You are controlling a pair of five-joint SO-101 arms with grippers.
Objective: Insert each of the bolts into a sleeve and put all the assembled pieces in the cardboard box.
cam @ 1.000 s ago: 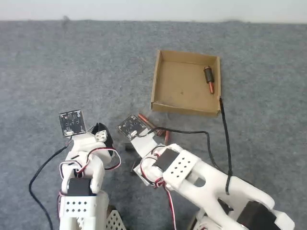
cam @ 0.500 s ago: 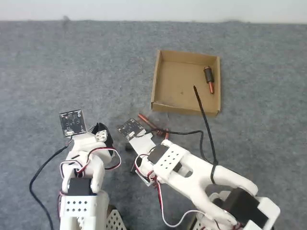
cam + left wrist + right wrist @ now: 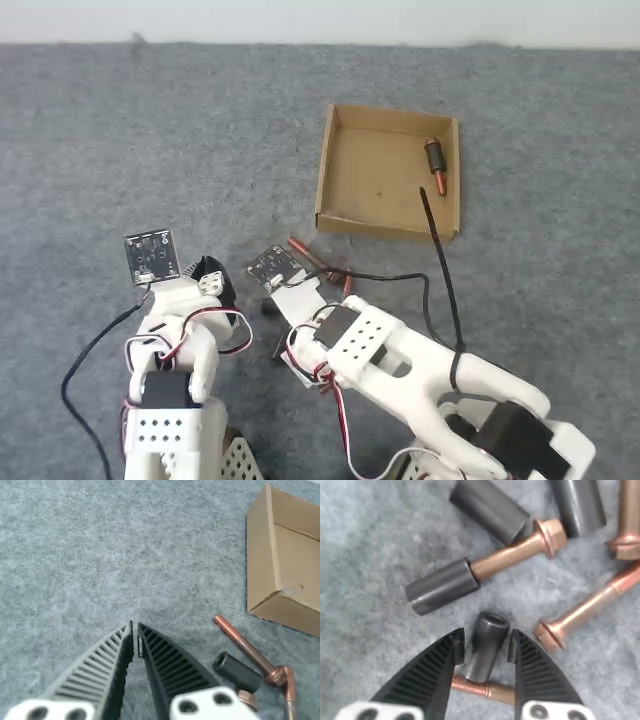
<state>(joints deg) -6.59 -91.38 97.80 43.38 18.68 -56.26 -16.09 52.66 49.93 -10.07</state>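
In the right wrist view my right gripper (image 3: 486,645) is open, its fingers on either side of a dark sleeve (image 3: 487,647) that lies on a copper bolt (image 3: 482,689). Just beyond lies a bolt pushed into a sleeve (image 3: 470,577). Two loose sleeves (image 3: 490,510) and more bolts (image 3: 582,611) lie around it. The cardboard box (image 3: 345,215) holds one assembled piece (image 3: 436,166). My left gripper (image 3: 135,630) is shut and empty over bare carpet, short of a bolt (image 3: 245,647) and a sleeve (image 3: 237,671).
The grey carpet (image 3: 150,140) is open to the left of and behind the box. A black cable (image 3: 440,260) from the right arm (image 3: 370,345) arcs over the box's near wall. The left arm (image 3: 170,350) stands at the near left.
The right arm's body shifted a little toward the left arm, and its cable swung across the box's near wall. The left arm stayed put.
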